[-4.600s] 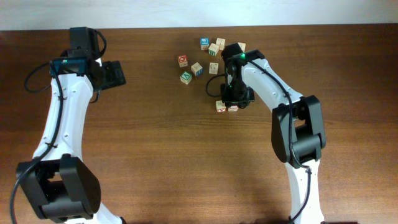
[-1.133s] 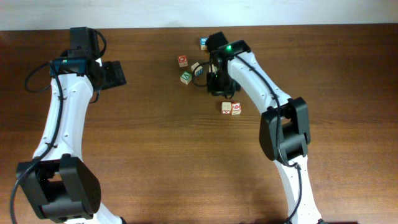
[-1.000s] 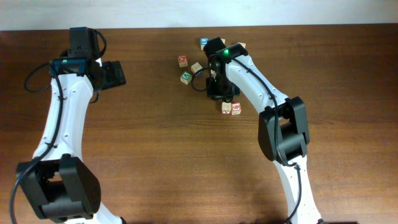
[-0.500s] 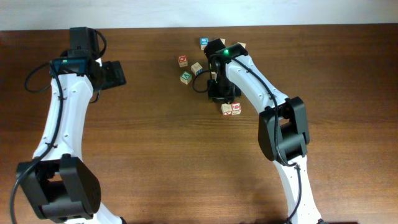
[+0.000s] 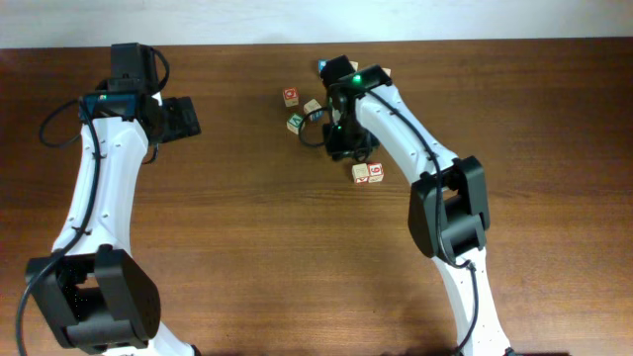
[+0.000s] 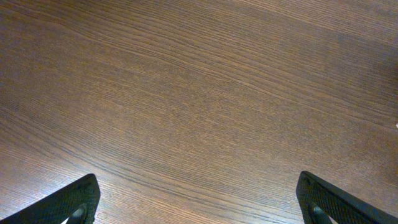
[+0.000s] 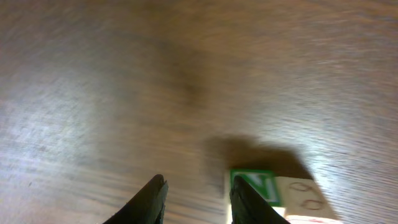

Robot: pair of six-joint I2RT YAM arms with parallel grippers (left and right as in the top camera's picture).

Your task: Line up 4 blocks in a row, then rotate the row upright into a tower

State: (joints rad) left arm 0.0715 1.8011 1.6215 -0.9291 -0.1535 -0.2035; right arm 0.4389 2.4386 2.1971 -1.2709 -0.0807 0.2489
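Right gripper [image 7: 198,182] has eased off: jaws now partly apart, bare table between them, nothing held.
The green-N block [image 7: 261,182], apparently just released, sits just outside the jaws, far-left of the two blocks [image 5: 368,172] lying side by side. That is likely a third turn done, with the pale cube [image 5: 312,106] farther left perhaps remaining. Left gripper [image 6: 198,185] gapes wide and empty. No containers in view.

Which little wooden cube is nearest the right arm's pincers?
The pale wooden cube with a green-framed letter face, right beside one finger of the right gripper, outside its jaws. The other cubes lie scattered farther off on the brown wooden table.
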